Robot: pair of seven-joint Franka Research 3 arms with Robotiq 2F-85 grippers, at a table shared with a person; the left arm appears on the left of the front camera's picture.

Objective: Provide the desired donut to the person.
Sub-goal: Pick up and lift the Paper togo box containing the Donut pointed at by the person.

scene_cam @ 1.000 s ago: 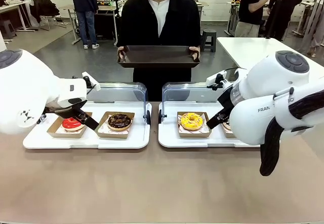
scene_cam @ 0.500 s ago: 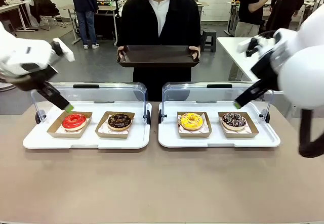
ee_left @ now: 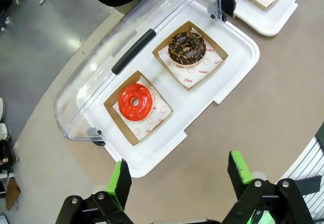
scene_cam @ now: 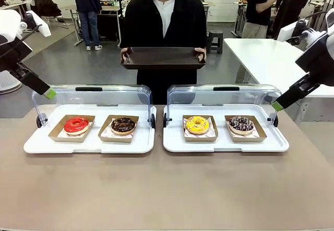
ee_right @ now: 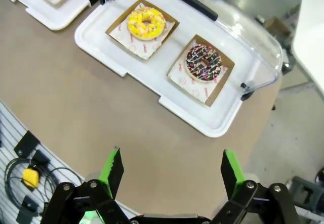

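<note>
Four donuts (scene_cam: 197, 124) well below both claws (scene_cam: 49, 93) (scene_cam: 277, 106)

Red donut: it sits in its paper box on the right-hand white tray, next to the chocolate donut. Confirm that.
One detail is wrong: the tray. The red donut sits in its paper box on the left-hand white tray, next to the chocolate donut. The right-hand tray holds the yellow donut and the sprinkled donut. The front view shows this.
</note>
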